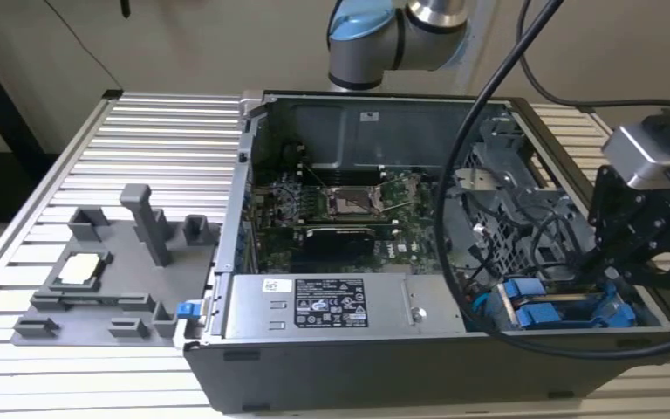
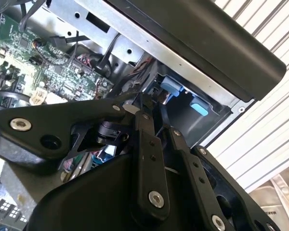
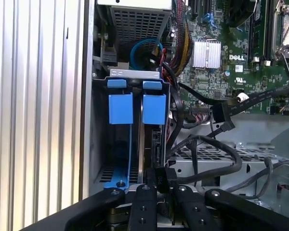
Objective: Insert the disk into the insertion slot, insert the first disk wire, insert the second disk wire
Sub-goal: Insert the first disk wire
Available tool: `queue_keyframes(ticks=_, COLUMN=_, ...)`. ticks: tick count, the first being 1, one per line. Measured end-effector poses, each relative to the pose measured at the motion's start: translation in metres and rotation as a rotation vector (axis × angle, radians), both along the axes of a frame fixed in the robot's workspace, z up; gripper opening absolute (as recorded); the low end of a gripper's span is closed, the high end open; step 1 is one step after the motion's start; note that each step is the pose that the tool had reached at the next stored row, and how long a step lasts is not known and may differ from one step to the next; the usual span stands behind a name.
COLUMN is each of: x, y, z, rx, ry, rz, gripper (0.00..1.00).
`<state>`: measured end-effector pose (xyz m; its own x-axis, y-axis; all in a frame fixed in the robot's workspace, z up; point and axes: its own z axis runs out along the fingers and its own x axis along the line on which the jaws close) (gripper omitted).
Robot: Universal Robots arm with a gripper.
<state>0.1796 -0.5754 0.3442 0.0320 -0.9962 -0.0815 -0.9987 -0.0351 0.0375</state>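
Step in hand: by my judgement the arm is working on one of the disk wires. The gripper (image 3: 163, 186) is hanging just before the open edge of the disk, in the corner of the computer case (image 1: 428, 371) at the exterior view's right.
Fingers: they are standing close together and seem to be pinching a small black plug (image 3: 163, 174). Its cable (image 3: 221, 166) is curving away to the side.
Disk: the disk (image 3: 154, 109) is sitting inside the insertion slot (image 3: 98, 144), with its blue carrier end showing. It is lying just beside the second blue carrier (image 3: 120, 108). I am taking the one in line with the plug as the disk, but I am not fully sure.
Contact: I cannot tell if the plug is touching the disk's socket or is apart from it.
Alignment: the plug's long side should be running along the disk's edge, not tilted. A keyed plug that is turned or slanted is probably jamming and not seating.
Push: a straight and gentle push along the disk is looking best, with no sideways pull.
Cable: some slack is helping, so the cable is not twisting the plug in the fingers.
Risk: another loose plug (image 3: 218, 114) and a bundle of wires are lying near, before the motherboard (image 3: 231, 57), and they could be catching on the fingers.
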Motion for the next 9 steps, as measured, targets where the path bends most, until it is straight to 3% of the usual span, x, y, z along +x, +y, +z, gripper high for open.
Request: queue_keyframes(ticks=9, x=0.0000, y=0.0019, z=-0.0032, rx=-0.0002, ry=-0.0004, rz=0.000, gripper=0.19)
